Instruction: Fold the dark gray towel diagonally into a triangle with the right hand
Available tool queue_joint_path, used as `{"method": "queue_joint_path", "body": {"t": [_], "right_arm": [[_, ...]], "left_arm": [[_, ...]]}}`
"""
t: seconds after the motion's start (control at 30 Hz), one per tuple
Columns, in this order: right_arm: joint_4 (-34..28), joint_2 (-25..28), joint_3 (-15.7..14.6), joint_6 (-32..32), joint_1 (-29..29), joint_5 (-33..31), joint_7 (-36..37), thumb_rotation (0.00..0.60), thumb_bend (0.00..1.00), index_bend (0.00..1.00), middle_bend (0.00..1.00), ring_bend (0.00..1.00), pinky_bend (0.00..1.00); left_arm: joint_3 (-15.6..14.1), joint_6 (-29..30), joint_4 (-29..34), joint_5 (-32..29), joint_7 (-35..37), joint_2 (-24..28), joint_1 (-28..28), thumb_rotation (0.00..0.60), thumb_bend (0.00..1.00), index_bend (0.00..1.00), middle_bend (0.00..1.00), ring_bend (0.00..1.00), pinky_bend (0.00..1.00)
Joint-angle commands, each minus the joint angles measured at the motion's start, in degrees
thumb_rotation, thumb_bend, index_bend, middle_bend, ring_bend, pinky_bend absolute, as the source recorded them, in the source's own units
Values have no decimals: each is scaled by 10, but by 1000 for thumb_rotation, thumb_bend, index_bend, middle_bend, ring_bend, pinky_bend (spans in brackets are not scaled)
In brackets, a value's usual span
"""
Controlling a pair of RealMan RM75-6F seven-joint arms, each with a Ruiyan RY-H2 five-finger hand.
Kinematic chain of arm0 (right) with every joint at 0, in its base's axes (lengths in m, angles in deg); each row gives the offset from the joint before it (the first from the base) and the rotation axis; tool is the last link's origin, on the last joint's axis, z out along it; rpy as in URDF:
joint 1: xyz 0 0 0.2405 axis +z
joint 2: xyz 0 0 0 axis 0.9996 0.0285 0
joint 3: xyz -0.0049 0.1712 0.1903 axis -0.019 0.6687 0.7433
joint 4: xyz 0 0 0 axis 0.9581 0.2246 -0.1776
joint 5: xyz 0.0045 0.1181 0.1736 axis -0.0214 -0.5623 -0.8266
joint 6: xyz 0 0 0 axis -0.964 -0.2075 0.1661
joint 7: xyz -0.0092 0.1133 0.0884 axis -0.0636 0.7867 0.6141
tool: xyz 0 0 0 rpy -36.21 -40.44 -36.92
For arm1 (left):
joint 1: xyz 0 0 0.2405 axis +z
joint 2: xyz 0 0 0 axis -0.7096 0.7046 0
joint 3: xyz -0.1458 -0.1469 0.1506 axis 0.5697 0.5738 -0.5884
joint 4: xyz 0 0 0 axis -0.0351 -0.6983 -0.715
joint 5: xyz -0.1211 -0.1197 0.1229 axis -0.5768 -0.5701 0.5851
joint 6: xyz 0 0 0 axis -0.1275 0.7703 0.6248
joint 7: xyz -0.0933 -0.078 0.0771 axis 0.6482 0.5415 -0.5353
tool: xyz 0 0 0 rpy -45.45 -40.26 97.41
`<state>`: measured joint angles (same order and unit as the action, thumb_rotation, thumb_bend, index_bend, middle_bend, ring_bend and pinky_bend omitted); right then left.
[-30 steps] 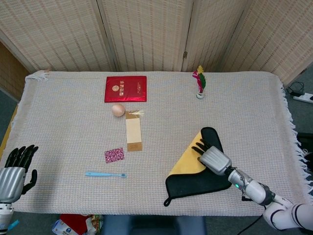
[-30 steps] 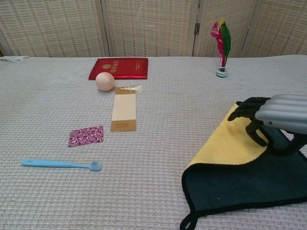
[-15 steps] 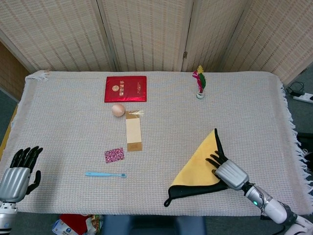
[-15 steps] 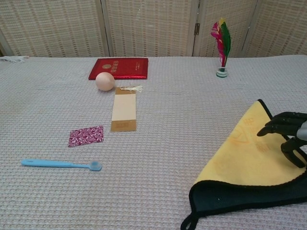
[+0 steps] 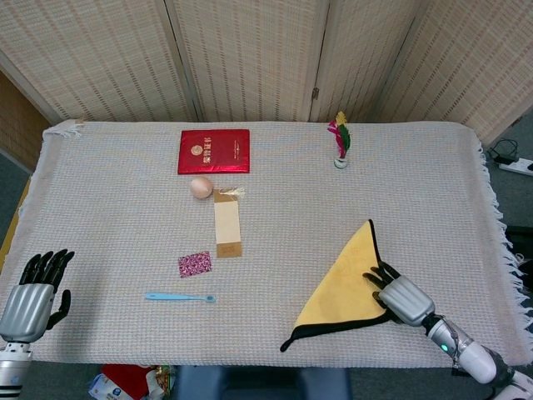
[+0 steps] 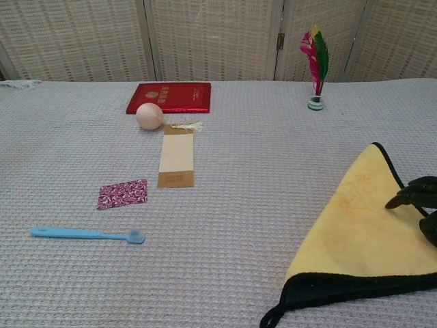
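The dark gray towel [image 5: 346, 292] lies folded into a triangle at the front right of the table, its yellow underside up and a dark border along the front edge [image 6: 355, 283]. A small hanging loop sticks out at its front-left corner. My right hand [image 5: 404, 298] is at the triangle's right corner, its dark fingers [image 6: 418, 198] curled over the yellow cloth and holding the folded-over corner. The corner itself is hidden under the hand. My left hand [image 5: 33, 296] hovers over the table's front-left corner, fingers apart and holding nothing.
A red booklet [image 5: 214, 151], an egg [image 5: 201, 187], a tan bookmark [image 5: 226, 222], a patterned patch [image 5: 194, 264] and a blue toothbrush [image 5: 180, 297] lie left of centre. A feather shuttlecock [image 5: 340, 143] stands at the back. Folding screens close off the rear.
My right hand drew the towel's corner to the right and toward the front edge. The yellow flap spread flat over the dark layer, which now shows only as a border. My left hand barely moved.
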<state>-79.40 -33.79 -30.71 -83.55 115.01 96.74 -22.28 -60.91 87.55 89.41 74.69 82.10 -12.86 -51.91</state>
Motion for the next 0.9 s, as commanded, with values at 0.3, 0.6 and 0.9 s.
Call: {"method": "queue_joint_path", "body": {"t": [0.3,0.6,0.9], "right_arm": [[-26,25,9,8,-13,-8,-15,600,541,72,26,9,0],[-41,33,19,19,-17,-13,-18,600,503,0,18,1,0],[-43,27,30,34,-15,-13,-24,600,480,0,16,0,0]], "left_arm": [[1,-2,-3,-2,5,-2,-2,600,691,0,95,0,0],[0,-4,-5,-1,10,-1,-4,600,691,0,95,0,0],[1,0,-5,0,15,2,-3,600,691,0,95,0,0]]}}
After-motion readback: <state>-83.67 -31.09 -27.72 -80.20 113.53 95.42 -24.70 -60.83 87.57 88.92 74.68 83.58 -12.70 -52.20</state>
